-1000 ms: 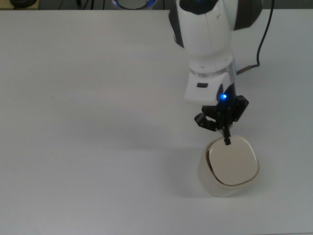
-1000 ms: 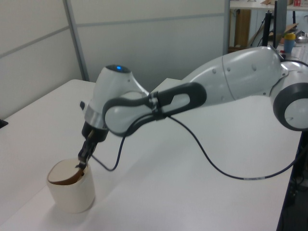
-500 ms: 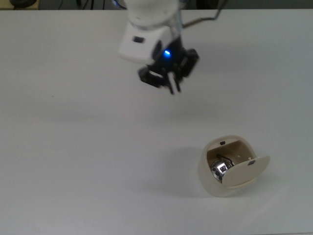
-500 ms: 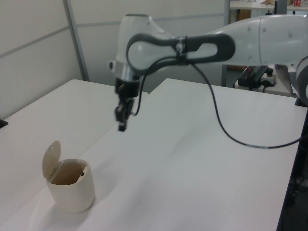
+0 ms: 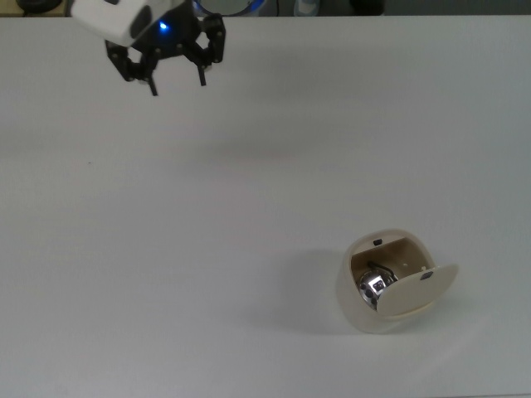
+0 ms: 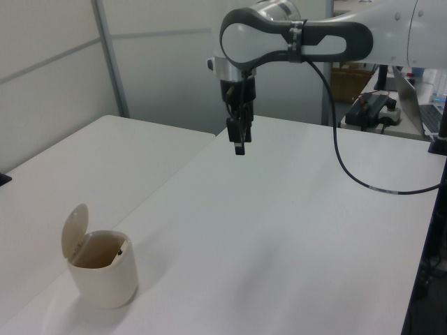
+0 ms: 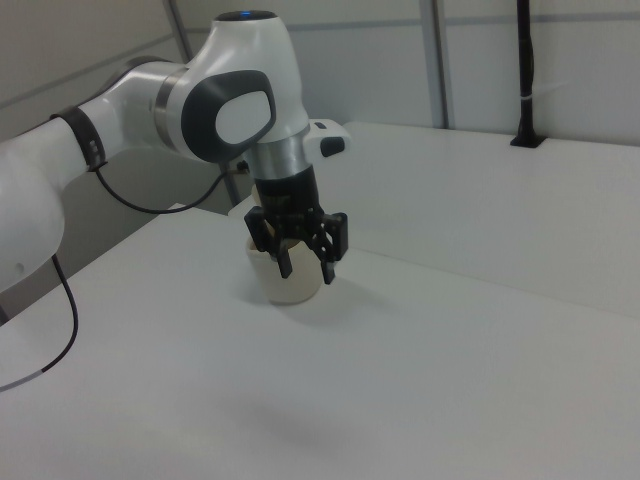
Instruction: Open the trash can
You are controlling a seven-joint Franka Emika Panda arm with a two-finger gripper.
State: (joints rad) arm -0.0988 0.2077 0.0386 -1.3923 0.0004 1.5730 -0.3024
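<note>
One trash can sits nearest in the left view, at the lower left of the white table. Small, cream, smooth plastic, rounded-square body. Lid hinged up, standing nearly upright on the left view's left side of the rim. In the top view the same trash can lies at the lower right, the lid swung out toward the top view's lower right. Mouth open; brownish inner wall, and a shiny crumpled silvery object lies inside. Small dark catch visible on the inner rim.

Table surface matte, plain white, with a seam running back through it in the left view.

Farther back, the arm: glossy white shells with dark grey joints, a black cable looping down from it. It reaches in from the left view's right, wrist turned straight down. Gripper hangs above the table, well apart from the trash can. In the top view the gripper shows at the upper left, a blue light on its mount, black fingers spread apart and empty, touching nothing. The right view shows the gripper fingers parted likewise, the trash can partly hidden behind them.
</note>
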